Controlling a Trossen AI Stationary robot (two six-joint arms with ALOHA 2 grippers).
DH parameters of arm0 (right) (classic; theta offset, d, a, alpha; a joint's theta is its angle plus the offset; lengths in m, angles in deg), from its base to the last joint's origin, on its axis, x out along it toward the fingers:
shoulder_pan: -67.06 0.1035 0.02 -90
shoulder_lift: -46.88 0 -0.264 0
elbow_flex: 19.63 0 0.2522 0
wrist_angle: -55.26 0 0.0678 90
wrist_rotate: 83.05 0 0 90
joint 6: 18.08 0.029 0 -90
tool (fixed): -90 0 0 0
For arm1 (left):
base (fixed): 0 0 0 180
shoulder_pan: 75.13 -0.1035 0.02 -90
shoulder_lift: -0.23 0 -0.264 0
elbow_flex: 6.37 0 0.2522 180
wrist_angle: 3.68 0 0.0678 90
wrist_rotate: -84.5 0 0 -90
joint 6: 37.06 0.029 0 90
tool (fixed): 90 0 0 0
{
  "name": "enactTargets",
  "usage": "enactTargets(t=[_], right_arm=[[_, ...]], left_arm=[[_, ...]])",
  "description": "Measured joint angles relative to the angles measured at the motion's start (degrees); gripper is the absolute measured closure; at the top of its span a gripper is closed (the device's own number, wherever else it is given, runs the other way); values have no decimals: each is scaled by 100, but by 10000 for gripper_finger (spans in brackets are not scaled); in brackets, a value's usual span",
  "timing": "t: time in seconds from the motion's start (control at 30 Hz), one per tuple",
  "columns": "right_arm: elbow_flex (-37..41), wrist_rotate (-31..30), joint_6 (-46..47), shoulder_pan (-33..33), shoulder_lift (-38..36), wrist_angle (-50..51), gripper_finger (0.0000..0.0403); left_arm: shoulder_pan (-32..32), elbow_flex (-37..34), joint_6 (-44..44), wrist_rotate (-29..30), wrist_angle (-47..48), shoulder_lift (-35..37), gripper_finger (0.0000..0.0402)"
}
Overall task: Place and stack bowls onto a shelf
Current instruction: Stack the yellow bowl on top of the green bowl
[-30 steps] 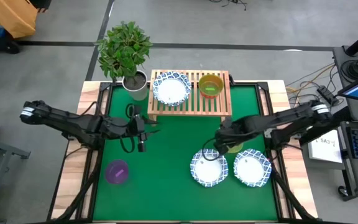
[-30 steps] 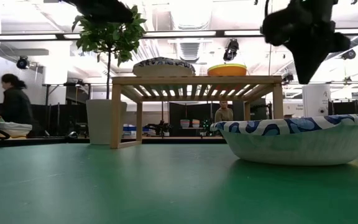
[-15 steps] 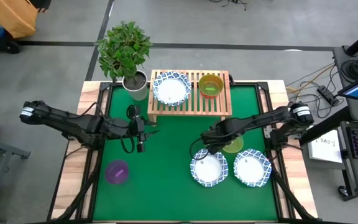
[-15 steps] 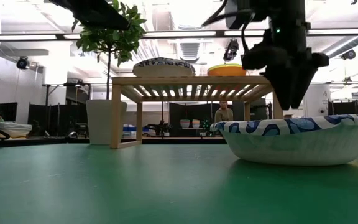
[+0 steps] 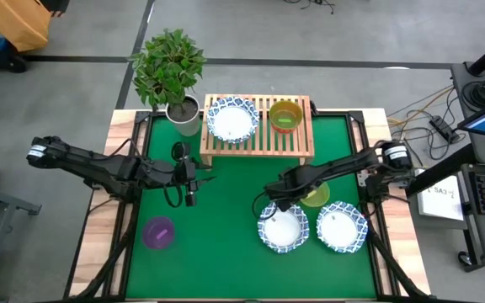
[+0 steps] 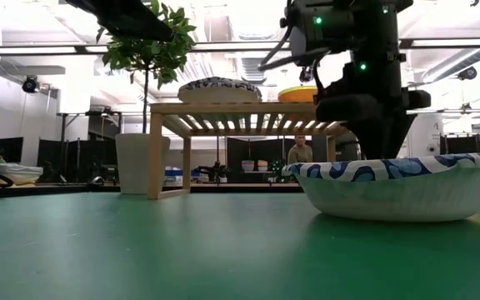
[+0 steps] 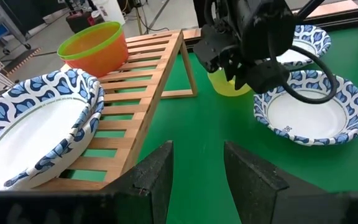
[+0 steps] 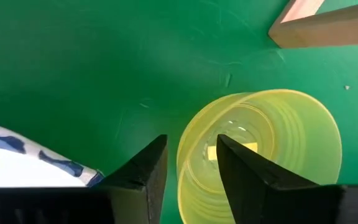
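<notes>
The wooden shelf [image 5: 258,139] stands at the table's far side. On its slats rest stacked white bowls with blue rims [image 7: 36,134] and a small orange bowl [image 7: 95,46], green inside. Two more white bowls [image 5: 283,227] [image 5: 341,225] sit on the table at the near right. Just beyond them is a yellow-green bowl [image 8: 260,149], and a purple bowl [image 5: 158,232] is at the near left. My right gripper [image 8: 191,149] is open and low over the yellow-green bowl, its fingers on either side of the bowl's wall. My left gripper [image 7: 197,155] hangs open left of the shelf, holding nothing. My right gripper comes down from above on the yellow-green bowl's near-left wall [image 8: 184,168]. One finger [image 8: 244,171] is inside the bowl and one [image 8: 143,171] outside. I cannot tell whether either finger touches the wall. The bowl stands upright on the table.
A white plant pot [image 5: 183,115] with a leafy plant stands at the shelf's far-left corner. The white bowl [image 6: 398,187] right beside the yellow-green one hides my right fingertips in the low view. Green table lies open between the purple bowl and the white bowls.
My right gripper has come down and gone toward the table's left edge, ending low over the yellow-green bowl, behind the white bowl's rim in the low view. The bowls have stayed where they were.
</notes>
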Motion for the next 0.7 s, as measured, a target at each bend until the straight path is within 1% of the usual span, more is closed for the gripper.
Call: enactTargets(t=[0.23, 0.7], right_arm=[[21, -135, -22, 0, 169, -53, 299], [408, -149, 86, 0, 160, -361, 372]], left_arm=[[0, 0, 0, 0, 11, 0, 277], [0, 0, 0, 0, 12, 0, 277]])
